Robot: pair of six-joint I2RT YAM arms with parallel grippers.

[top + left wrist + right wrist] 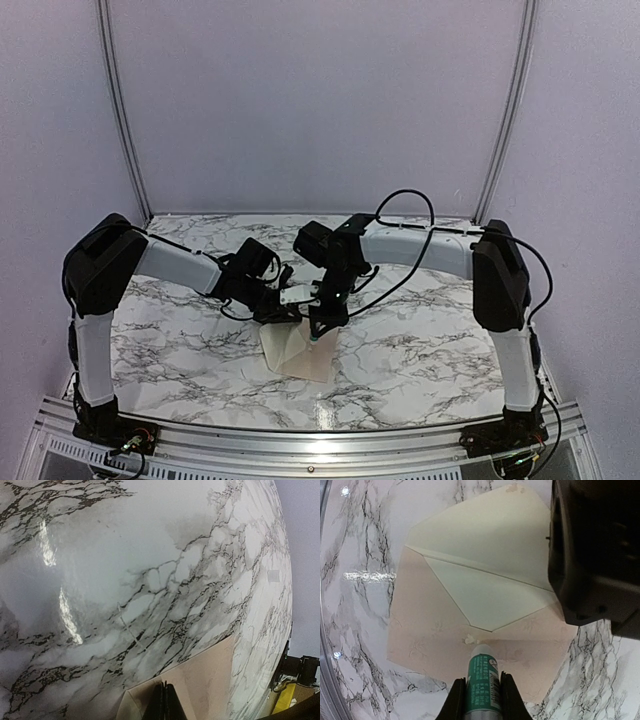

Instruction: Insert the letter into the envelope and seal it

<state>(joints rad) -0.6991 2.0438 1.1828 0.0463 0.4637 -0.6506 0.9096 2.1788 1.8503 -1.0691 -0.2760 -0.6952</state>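
Two arms meet over the middle of the marble table (180, 330), where the envelope (298, 355) lies flat with its triangular flap (480, 530) folded open, away from the pocket. The right gripper (482, 685) is clamped around a glue stick (481, 662) with a green label, one finger on each side of the tube. The stick's white tip points at the peach front of the envelope, just below the point of the V-shaped opening. A small pale dab (469, 640) sits on the paper right at that tip. Inside the V a cream panel shows. Whether that is the letter or the envelope's own lining, I cannot tell.

The left gripper (164, 690) is closed, its two dark fingers pressed together with nothing between them. Its tips are down at the envelope's peach face near one edge; whether they touch it or sit just above is unclear. In the right wrist view the left arm's black body (595, 555) covers the far end of the flap.
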